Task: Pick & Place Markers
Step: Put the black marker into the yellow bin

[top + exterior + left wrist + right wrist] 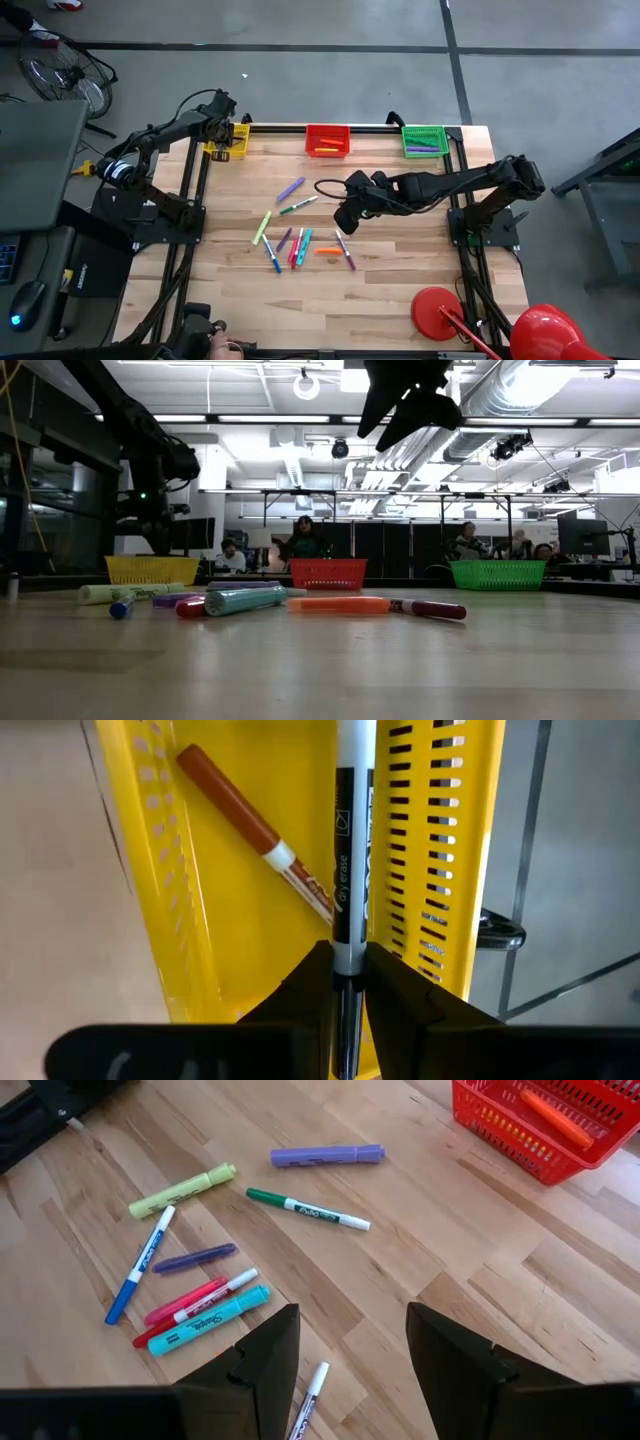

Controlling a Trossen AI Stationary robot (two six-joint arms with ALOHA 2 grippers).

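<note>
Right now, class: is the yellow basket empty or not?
Not empty. An orange marker lies inside the yellow basket; the left gripper holds a black-and-white marker over it.

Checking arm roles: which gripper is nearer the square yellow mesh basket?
Left. The left gripper is over the yellow mesh basket, holding a black-and-white marker; the right gripper hovers mid-table.
</note>
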